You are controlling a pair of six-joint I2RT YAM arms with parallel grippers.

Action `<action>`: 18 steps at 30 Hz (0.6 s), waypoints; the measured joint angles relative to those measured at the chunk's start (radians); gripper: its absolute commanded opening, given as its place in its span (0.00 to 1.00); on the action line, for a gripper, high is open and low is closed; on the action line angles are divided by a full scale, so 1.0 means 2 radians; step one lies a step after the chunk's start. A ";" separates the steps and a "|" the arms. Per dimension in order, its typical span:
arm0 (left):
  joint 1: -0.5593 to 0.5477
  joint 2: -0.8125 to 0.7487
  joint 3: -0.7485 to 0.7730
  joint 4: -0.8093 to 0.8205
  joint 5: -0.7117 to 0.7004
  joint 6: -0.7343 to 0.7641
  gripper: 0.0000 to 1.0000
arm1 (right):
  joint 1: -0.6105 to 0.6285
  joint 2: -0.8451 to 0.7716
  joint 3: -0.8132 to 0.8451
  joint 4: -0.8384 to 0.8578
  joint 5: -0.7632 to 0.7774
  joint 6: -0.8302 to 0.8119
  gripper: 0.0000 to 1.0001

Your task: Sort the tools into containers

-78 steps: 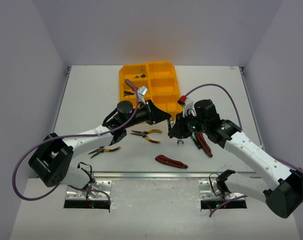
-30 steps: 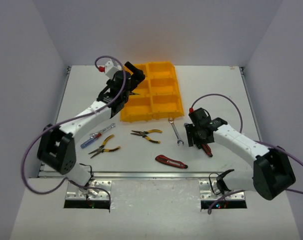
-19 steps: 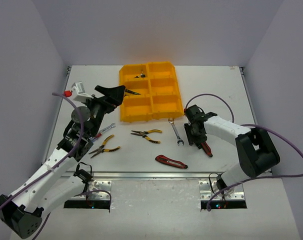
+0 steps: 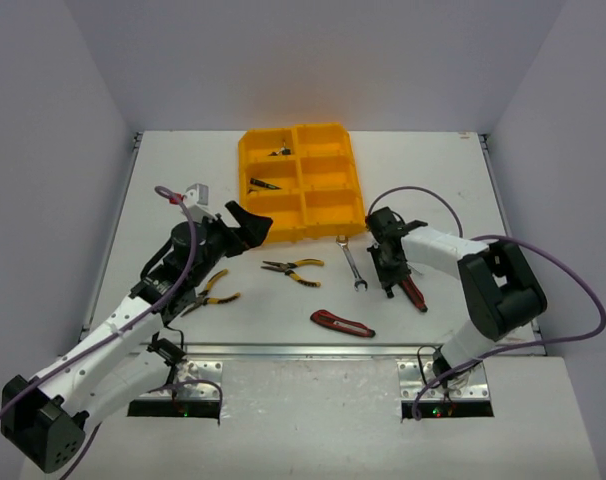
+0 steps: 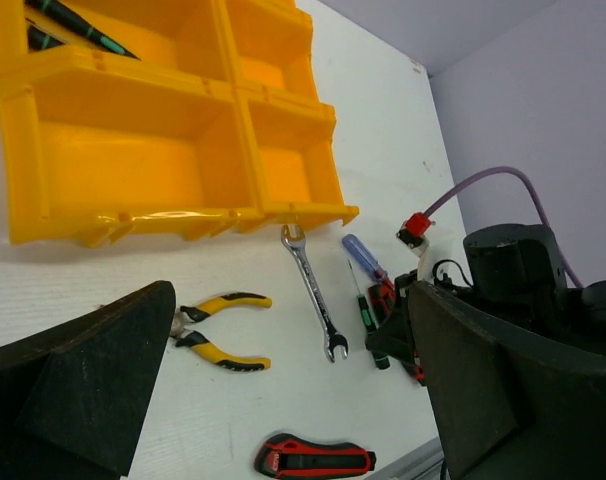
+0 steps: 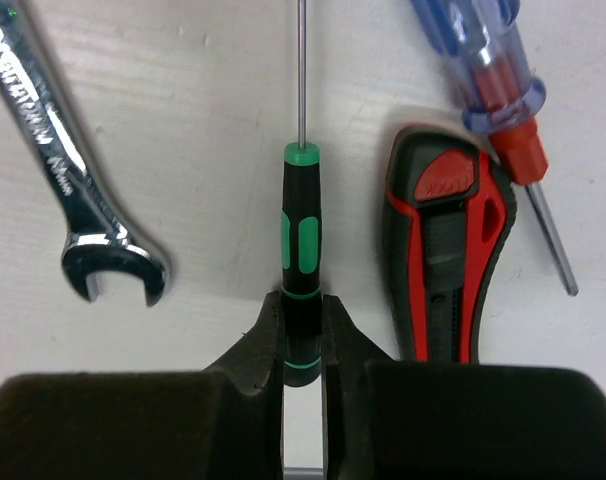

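Currently the right pincer (image 6: 303,325) is clamped on the tail end of a green-handled screwdriver (image 6: 302,235). The screwdriver lies on the desk (image 6: 203,80) between a silver wrench (image 6: 53,140) and a red utility knife (image 6: 443,250), with a red-blue screwdriver (image 6: 483,70) just beyond the knife. The left pincer (image 4: 245,222) hangs, fingers spread wide, at the near left corner of the yellow-orange organiser tray (image 4: 245,160).

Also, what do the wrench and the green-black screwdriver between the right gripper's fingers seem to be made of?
The wrench: apparently polished steel, chrome-like; it is silver, reflects light and carries stamped letters. The screwdriver: handle probably matte black plastic or rubber with green inserts, showing no glare; its thin grey shaft looks like bare metal.
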 measured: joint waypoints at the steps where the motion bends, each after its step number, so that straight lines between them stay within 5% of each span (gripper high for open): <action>1: -0.002 0.008 -0.002 0.006 0.007 -0.001 1.00 | 0.002 -0.007 -0.003 -0.001 -0.004 0.003 0.00; 11: -0.059 0.184 -0.007 0.196 0.184 -0.041 0.98 | 0.023 -0.287 -0.018 0.039 -0.135 0.024 0.00; 18: -0.084 0.261 0.032 0.309 0.261 -0.063 0.89 | 0.025 -0.341 -0.034 0.089 -0.274 0.039 0.00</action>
